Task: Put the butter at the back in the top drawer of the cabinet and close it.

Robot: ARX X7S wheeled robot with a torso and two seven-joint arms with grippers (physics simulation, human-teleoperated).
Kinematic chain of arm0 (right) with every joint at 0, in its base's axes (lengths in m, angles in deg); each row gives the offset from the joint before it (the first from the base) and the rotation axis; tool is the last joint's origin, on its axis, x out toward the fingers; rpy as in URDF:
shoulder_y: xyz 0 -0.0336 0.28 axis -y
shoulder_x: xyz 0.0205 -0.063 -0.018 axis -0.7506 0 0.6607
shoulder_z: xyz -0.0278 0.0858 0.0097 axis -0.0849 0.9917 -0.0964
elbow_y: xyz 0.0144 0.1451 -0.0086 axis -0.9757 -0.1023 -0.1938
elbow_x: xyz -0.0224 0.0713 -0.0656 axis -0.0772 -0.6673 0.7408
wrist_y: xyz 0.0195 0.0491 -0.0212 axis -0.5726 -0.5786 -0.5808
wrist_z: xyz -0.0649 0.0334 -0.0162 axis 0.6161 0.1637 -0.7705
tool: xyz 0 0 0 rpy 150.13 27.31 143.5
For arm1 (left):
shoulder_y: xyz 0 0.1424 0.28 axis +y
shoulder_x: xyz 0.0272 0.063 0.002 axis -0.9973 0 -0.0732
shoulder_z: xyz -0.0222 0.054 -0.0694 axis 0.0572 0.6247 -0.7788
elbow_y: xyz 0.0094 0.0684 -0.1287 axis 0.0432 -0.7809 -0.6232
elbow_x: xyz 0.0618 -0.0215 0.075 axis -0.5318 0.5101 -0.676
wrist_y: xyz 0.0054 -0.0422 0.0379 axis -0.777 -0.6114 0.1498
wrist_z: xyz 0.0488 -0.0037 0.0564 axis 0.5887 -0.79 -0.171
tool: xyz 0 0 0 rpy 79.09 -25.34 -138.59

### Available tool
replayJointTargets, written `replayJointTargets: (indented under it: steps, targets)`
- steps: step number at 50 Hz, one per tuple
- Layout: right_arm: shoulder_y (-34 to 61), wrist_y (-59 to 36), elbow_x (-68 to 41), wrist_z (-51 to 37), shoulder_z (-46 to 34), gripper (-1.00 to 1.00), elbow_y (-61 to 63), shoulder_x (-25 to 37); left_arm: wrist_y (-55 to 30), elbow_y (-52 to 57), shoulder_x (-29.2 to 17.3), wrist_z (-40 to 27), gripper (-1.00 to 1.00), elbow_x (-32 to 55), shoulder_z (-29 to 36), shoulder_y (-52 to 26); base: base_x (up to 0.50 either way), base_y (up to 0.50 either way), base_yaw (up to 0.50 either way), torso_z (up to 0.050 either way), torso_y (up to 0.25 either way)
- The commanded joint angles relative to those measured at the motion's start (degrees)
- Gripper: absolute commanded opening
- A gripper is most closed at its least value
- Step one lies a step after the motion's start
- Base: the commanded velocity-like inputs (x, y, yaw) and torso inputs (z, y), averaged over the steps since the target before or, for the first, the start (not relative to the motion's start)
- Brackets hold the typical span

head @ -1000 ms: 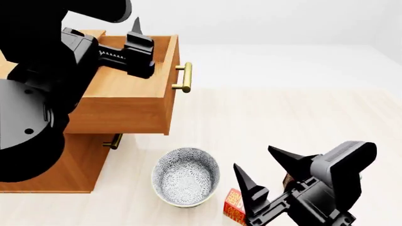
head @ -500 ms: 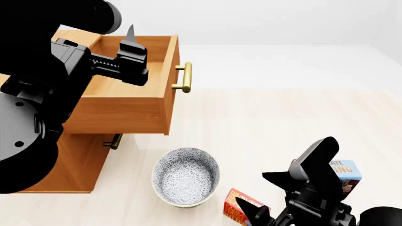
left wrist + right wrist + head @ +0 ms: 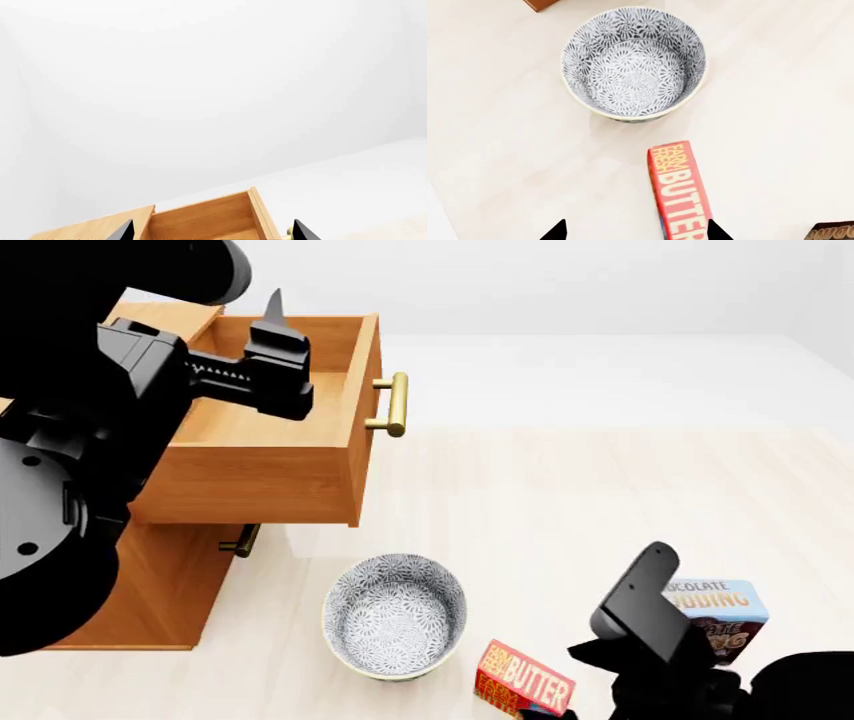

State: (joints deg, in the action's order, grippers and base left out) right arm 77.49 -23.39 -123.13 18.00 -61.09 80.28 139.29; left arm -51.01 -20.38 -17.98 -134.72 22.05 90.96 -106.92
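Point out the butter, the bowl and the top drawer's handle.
butter point(image 3: 679, 195): right wrist view, on the red lettered face.
bowl point(image 3: 395, 612): head view, on the patterned inside.
top drawer handle point(image 3: 395, 405): head view, on the brass bar's middle.

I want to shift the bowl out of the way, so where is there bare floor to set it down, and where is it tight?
Bare floor lies right of the cabinet, beyond the top drawer handle, out to the back wall. It is crowded near the robot: the bowl, the butter and the chocolate pudding box sit close together, with the right gripper over the butter.
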Motion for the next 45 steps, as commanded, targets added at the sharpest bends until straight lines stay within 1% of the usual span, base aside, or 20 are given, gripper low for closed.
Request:
replayJointTargets:
  steps: [1,13,35,45]
  targets:
    - [4.34,-3.77,-0.05,0.9,-2.51,1.0,-2.19,-0.86,-0.13,0.3,0.02,-0.36,1.0,0.6,-0.45,0.04,0.0,0.0,0.0,0.0,0.0]
    - [8.29,-5.16,4.7,3.39,-6.2,1.0,-5.92,-4.08,0.18,0.53,0.24,-0.45,1.0,0.37,-0.64,0.87,0.0,0.0,0.0,0.0,0.0]
    - [7.62,-3.19,13.24,8.19,-13.76,1.0,-9.94,-7.24,0.5,0.98,-0.2,-0.22,1.0,0.78,-1.16,1.89,0.0,0.0,0.0,0.0,0.0]
    - [10.19,-3.35,15.58,9.71,-15.36,1.0,-12.7,-8.15,0.29,1.35,-0.14,-0.32,1.0,1.37,-1.54,1.8,0.0,0.0,0.0,0.0,0.0]
